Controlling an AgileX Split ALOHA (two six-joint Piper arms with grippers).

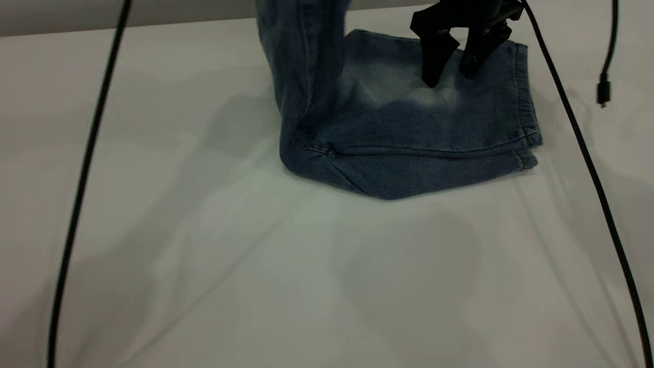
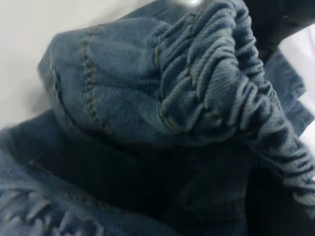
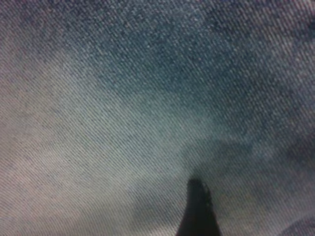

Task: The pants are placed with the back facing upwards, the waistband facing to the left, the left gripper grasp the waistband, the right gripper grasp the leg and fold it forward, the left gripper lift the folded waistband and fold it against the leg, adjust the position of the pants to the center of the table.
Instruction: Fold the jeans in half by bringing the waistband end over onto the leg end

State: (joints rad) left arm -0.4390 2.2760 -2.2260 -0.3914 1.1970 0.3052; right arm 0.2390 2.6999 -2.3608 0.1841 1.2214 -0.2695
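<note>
The blue denim pants lie folded at the back of the white table. Their left part rises in a steep column out of the exterior view's top. In the left wrist view the ruched waistband is bunched close up, and one dark finger of my left gripper shows beside it, shut on the waistband. The leg lies flat with its faded patch and its hem at the right. My right gripper hovers open just over that patch, one fingertip near the denim.
A black cable hangs down the left side and another runs down the right. A loose connector dangles at the far right. Bare table stretches in front of the pants.
</note>
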